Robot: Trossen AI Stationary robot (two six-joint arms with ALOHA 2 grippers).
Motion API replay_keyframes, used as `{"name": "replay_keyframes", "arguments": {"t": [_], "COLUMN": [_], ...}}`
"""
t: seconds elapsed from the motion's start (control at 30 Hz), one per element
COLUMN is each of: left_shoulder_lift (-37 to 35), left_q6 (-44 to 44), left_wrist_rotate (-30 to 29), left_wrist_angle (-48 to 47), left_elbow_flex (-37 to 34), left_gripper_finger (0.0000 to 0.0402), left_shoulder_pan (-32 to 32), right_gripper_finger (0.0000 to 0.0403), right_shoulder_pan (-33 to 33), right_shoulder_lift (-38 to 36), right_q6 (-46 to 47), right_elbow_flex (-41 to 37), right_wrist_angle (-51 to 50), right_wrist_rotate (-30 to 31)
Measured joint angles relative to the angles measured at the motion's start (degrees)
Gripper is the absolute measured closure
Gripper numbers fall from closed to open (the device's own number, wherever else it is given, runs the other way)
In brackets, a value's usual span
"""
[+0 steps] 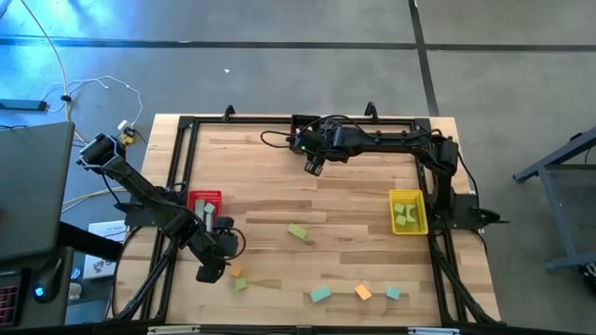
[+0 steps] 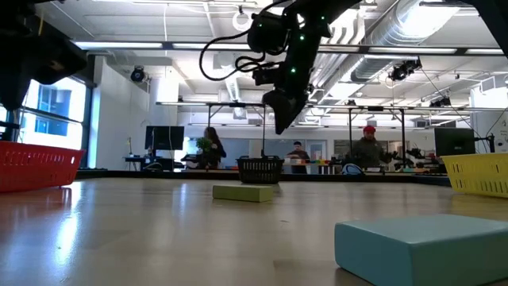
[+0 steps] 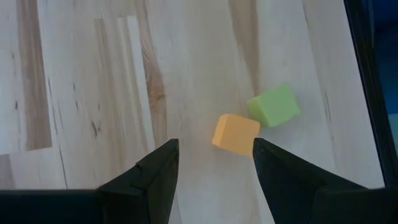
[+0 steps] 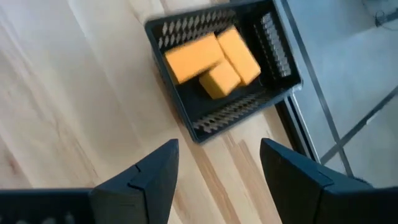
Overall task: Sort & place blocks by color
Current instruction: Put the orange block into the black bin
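My left gripper (image 1: 210, 272) (image 3: 214, 165) hovers open over the table's near left part. An orange block (image 3: 235, 134) (image 1: 236, 273) and a yellow-green block (image 3: 273, 104) (image 1: 241, 284) lie just beyond its fingertips, corner to corner on the wood. My right gripper (image 1: 313, 167) (image 4: 217, 168) (image 2: 282, 111) hangs open above the far middle, short of a black bin (image 4: 224, 68) holding three orange blocks (image 4: 211, 59). More blocks lie flat on the table: yellow-green (image 1: 297, 232) (image 2: 242, 192), teal (image 1: 319, 295) (image 2: 421, 242), orange (image 1: 363, 292), teal (image 1: 392, 293).
A red bin (image 1: 205, 203) (image 2: 36, 167) stands at the left, just beyond my left gripper. A yellow bin (image 1: 407, 211) (image 2: 480, 173) with yellow-green blocks stands at the right. A black frame (image 1: 177, 167) runs along the table's edges. People stand in the room behind.
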Motion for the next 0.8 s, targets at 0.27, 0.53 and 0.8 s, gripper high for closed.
{"name": "replay_keyframes", "arguments": {"t": [0.27, 0.53, 0.8], "left_shoulder_lift": [0.12, 6.16, 11.38], "left_q6": [1.78, 3.61, 4.55], "left_wrist_rotate": [-1.10, 0.18, 3.96], "left_wrist_angle": [0.81, 3.10, 7.92], "left_elbow_flex": [0.00, -0.02, -0.02], "left_gripper_finger": [0.0210, 0.0210, 0.0210], "left_shoulder_pan": [0.00, -0.11, -1.24], "right_gripper_finger": [0.0190, 0.0190, 0.0190], "right_shoulder_pan": [1.40, 3.20, 3.74], "right_shoulder_lift": [-3.85, -7.26, -7.35], "right_q6": [3.85, 5.31, 6.33], "right_elbow_flex": [0.00, 0.02, 0.02], "right_wrist_angle": [-5.74, -6.21, -6.77], "right_wrist_rotate": [1.00, 0.20, 0.13]}}
